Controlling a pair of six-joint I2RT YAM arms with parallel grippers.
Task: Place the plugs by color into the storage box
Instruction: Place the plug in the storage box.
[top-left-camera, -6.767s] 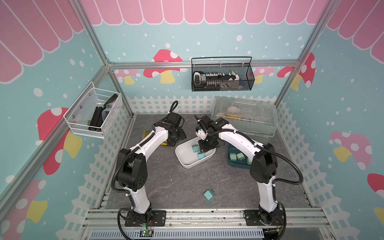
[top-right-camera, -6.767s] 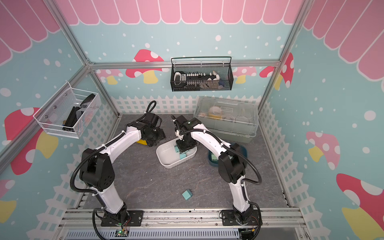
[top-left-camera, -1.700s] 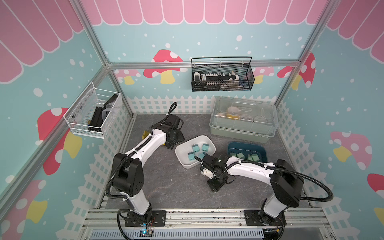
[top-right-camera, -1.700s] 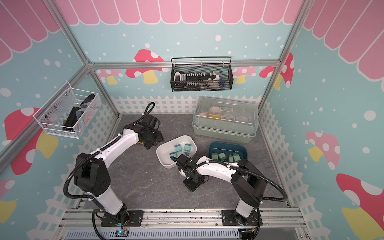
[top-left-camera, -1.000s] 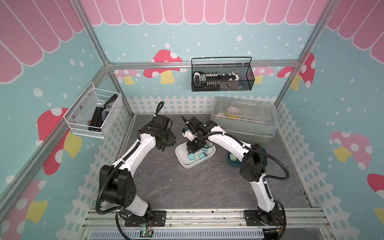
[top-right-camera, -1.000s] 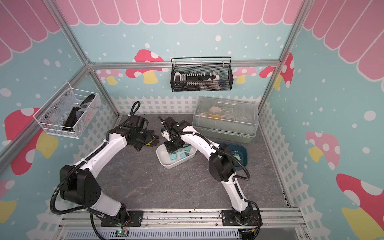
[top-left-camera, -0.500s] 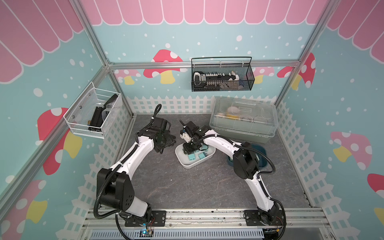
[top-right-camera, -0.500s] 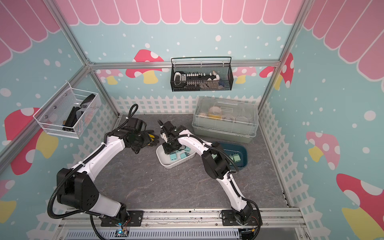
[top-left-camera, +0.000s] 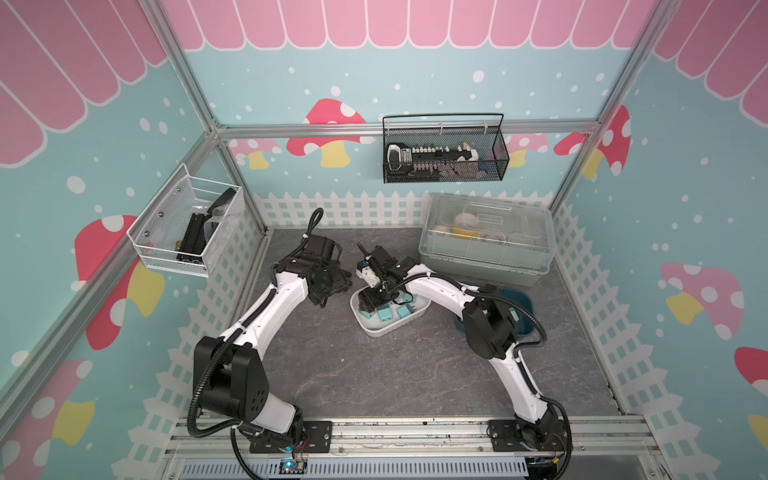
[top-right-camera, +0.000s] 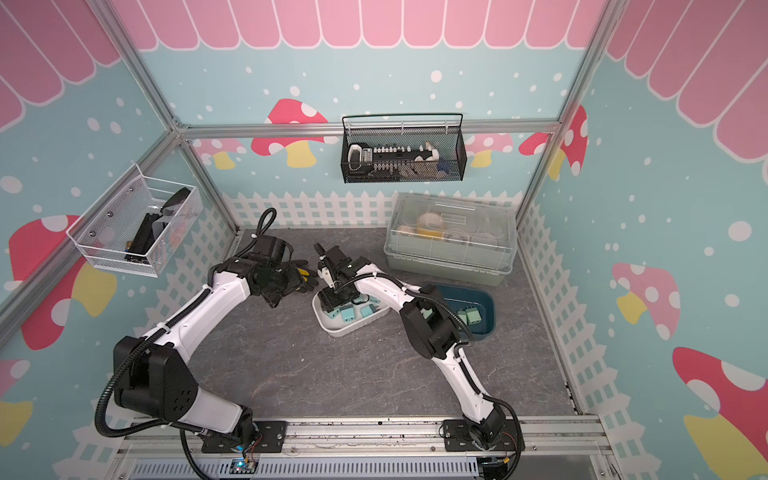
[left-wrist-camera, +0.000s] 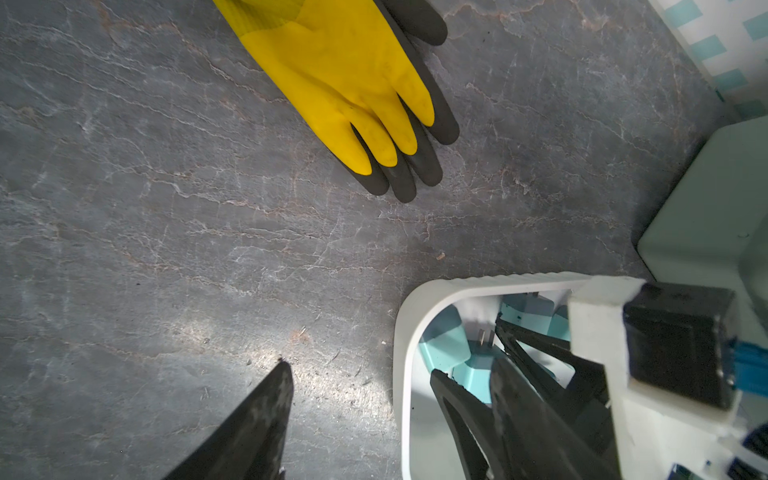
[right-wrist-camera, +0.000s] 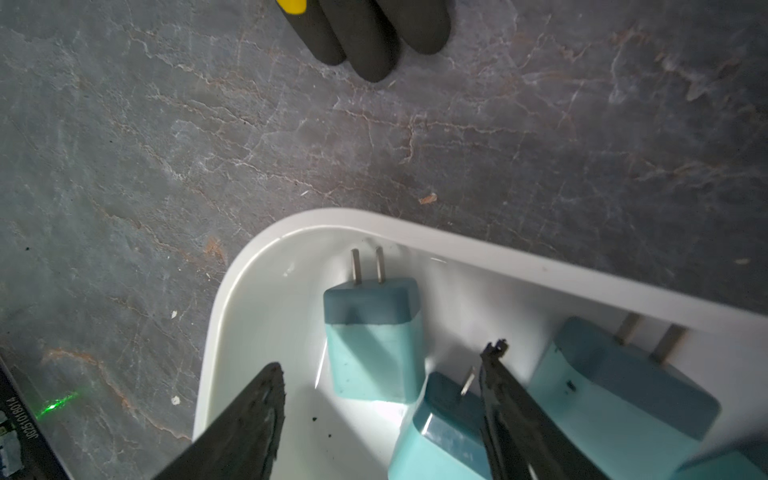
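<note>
- The grey table (top-left-camera: 374, 374) filled the lower middle of both top views, a flat floor for everything else.
- A clear lidded bin (top-left-camera: 486, 245) sat at the upper right, shut and out of my way.
- The white tray (top-left-camera: 374, 329) sat at the centre, within reach of both arms, and took the blue plugs. The dark blue tray (top-right-camera: 487, 318), just to its right and partly behind my right arm, took the green ones.
- A yellow and black glove (left-wrist-camera: 345, 79) lay flat on the table left of the white tray, no part of the job.
- My left gripper (left-wrist-camera: 359, 368) hung over bare table beside the white tray, fingers apart and empty. I judged that it waited there to keep clear.
- My right gripper (right-wrist-camera: 384, 355) reached down into the white tray, fingers spread, gripping nothing.
- One blue plug (right-wrist-camera: 374, 340) lay on its side between them, prongs toward the tray wall, with others beside it. The green plugs (top-right-camera: 471, 316) lay in the dark tray.
</note>
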